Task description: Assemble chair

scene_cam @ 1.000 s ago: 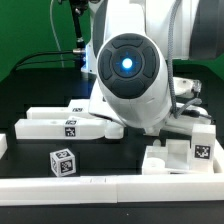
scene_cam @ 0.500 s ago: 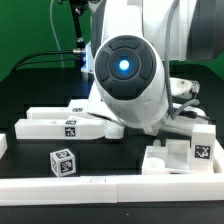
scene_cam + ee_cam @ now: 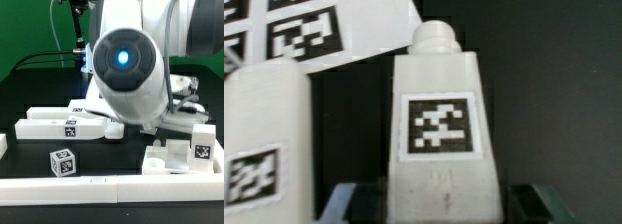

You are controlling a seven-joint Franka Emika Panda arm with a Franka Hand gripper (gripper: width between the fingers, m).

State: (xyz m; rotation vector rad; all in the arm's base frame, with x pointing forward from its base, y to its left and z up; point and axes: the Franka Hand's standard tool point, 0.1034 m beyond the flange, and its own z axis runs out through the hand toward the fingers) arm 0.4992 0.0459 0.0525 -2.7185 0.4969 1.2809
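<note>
Gripper (image 3: pixel 441 203) closed on leg (image 3: pixel 441 110). Wrist view shows dark fingers (image 3: pixel 352 203) against both long sides of leg, at the part far from its peg. Peg end points away from cam. Leg = white bar w/ one square tag mid-face. Can't tell if it rests on table (image 3: pixel 553 110) or is lifted. Just beside it, w/ a dark gap btwn, lies a 2nd white part (image 3: pixel 263 130), also tagged and roughly parallel. Beyond both is the marker board (image 3: pixel 313 30), several tags showing.

Ext view: arm (image 3: pixel 125 65) fills the middle and hides gripper + leg. Toward ext view's left side of the black table, a long bar (image 3: pixel 60 125) lies flat, tag on its near face. Tagged cube (image 3: pixel 62 162) sits nearer the front edge, apart from bar. Near the front corner on ext view's right stands a tagged block (image 3: pixel 195 142). White rail (image 3: pixel 100 183) runs along the front edge.
</note>
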